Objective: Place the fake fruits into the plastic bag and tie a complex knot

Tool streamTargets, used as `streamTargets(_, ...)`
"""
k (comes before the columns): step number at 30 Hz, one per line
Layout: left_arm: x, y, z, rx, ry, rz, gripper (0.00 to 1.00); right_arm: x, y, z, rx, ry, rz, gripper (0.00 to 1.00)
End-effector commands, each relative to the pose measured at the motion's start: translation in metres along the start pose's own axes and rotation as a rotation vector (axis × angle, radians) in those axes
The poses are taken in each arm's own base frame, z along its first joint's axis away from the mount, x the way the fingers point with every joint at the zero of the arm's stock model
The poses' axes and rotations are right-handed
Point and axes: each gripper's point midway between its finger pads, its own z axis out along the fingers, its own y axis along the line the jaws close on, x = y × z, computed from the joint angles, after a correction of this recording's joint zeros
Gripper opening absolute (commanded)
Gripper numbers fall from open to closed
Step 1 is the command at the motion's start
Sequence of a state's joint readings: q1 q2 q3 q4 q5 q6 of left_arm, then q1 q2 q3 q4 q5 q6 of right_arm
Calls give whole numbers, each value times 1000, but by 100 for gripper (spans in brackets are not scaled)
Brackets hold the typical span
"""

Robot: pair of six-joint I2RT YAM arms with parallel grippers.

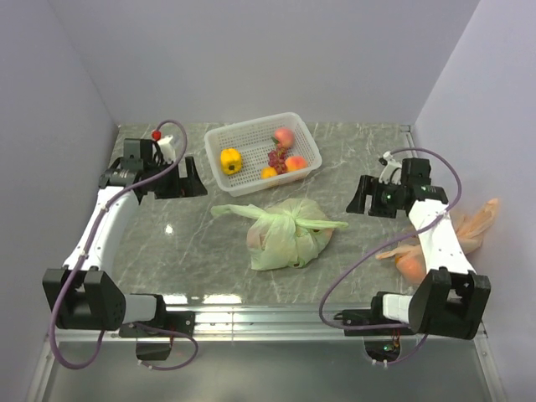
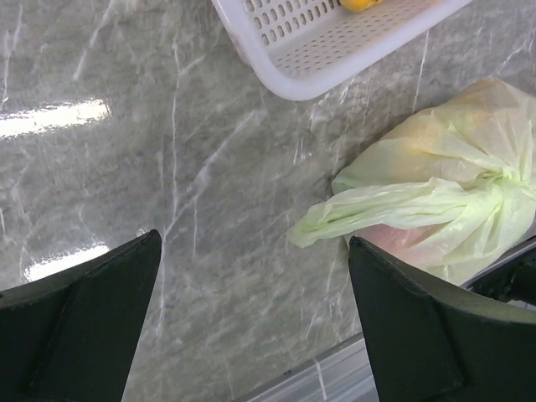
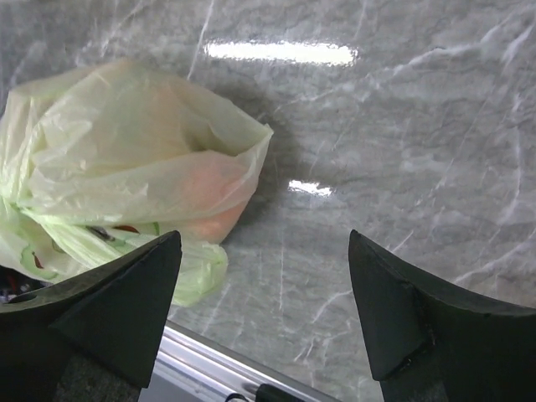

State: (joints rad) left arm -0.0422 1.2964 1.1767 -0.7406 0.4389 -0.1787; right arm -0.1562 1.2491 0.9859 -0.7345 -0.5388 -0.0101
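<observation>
green plastic bag (image 1: 285, 234) sat on the table between the two grippers, inboard of each, and neither touched it. its handles were bunched into a knot (image 1: 291, 219) on top, with two loose ends sticking out sideways, one toward the left gripper (image 1: 178, 178). orange and pink shapes showed through the film, so some fruit was inside.

left gripper: jaws wide apart, empty, over bare table, with the bag's loose end just past one finger. right gripper (image 1: 367, 198): jaws apart, empty, bag off beyond one finger.

basket (image 1: 251, 188), just past the left gripper on its inboard side, held a yellow fruit (image 1: 230, 159), a peach (image 1: 283, 136), grapes (image 1: 275, 157) and a couple more. orange bag (image 1: 477, 219) lay behind the right gripper, beside its arm.

my read: the tie looked done, but bagging looked incomplete with that fruit outside. couldn't tell how complex the knot was.
</observation>
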Motion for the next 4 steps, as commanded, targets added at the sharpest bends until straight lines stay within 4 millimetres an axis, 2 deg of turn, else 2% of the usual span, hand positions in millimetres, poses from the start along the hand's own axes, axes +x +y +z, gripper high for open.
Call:
streamTargets(1,-13,3,-1,-17,-46,-7,99,-8,5,-7,28,-68,-96,87)
streamTargets(4,-22,5,-2,-27,-51,-18,99,-9,11,-9,25,-77,-126,88)
